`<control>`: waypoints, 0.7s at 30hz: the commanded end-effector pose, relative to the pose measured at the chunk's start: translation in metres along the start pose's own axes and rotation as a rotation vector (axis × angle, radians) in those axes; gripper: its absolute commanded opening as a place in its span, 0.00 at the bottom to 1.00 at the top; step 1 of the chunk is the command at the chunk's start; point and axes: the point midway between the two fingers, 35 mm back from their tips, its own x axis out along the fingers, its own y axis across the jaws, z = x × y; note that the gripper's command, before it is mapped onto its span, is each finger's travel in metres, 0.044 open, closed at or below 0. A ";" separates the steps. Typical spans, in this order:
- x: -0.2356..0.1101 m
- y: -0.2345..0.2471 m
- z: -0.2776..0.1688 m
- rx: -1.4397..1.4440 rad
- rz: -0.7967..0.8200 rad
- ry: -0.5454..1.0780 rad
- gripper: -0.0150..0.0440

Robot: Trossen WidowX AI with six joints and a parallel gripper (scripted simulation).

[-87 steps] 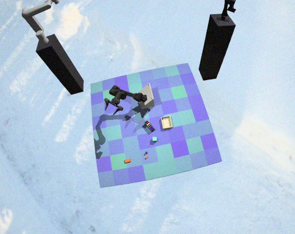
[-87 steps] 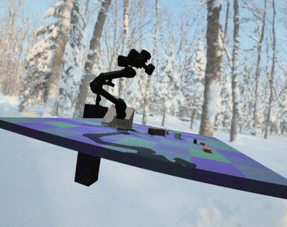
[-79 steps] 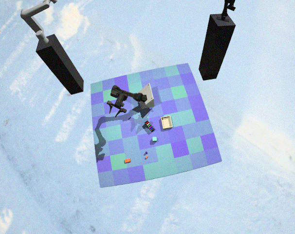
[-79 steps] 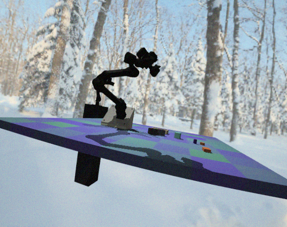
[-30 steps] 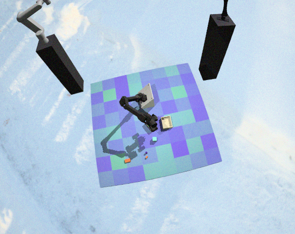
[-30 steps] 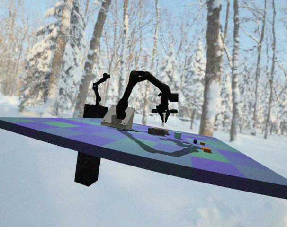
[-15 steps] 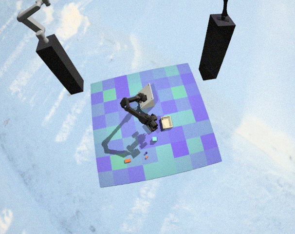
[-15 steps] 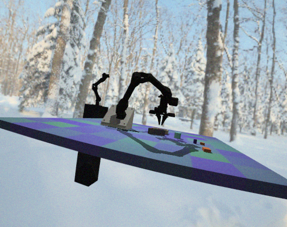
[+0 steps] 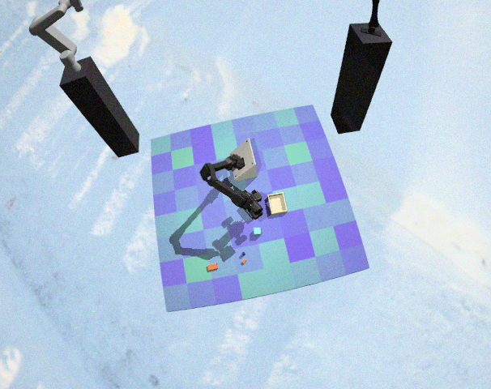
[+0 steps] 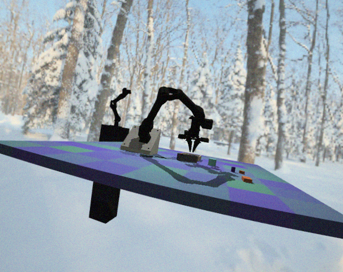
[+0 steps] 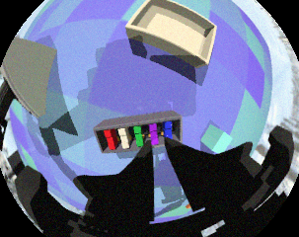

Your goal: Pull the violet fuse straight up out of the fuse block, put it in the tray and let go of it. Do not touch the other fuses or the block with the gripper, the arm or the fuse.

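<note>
So the black parallel-jaw claw (image 10: pixel 193 150) is pointing straight down, its two fingers nearly together with only a thin gap between the tips, and nothing is in that gap. In the wrist view the dark fingertips frame the near edge of the dark rectangular fuse block (image 11: pixel 139 133), which sits right under the claw, not touching it from what the exterior view shows. The block holds a row of upright fuses: red, white, green, then the violet fuse (image 11: pixel 153 132), then blue at the far end. The violet one is seated in its slot, and the gap between the fingers lines up about under it. At roughly 1 o'clock from the block in the wrist view is the shallow cream square tray (image 11: pixel 173 30), well apart from the block, nothing in it. In the top view that tray (image 9: pixel 277 203) sits at 3 o'clock, just beside the wrist, with the arm hiding the block. Further out at 6 o'clock is a small teal cube (image 9: pixel 257 230), then a tiny purple block (image 9: pixel 242 254), a tiny orange bit (image 9: pixel 243 261) and a flat orange brick (image 9: pixel 212 267), all on the checkered purple and green table (image 9: pixel 342 259). The arm runs back to its grey wedge-shaped base (image 9: pixel 246 159) at about 11 o'clock.
</note>
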 end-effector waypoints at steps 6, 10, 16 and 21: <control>0.011 0.002 0.000 -0.003 0.005 0.003 0.38; 0.015 0.002 0.000 -0.003 0.005 0.004 0.38; 0.015 0.002 0.000 -0.003 0.005 0.004 0.38; 0.015 0.002 0.000 -0.003 0.005 0.004 0.38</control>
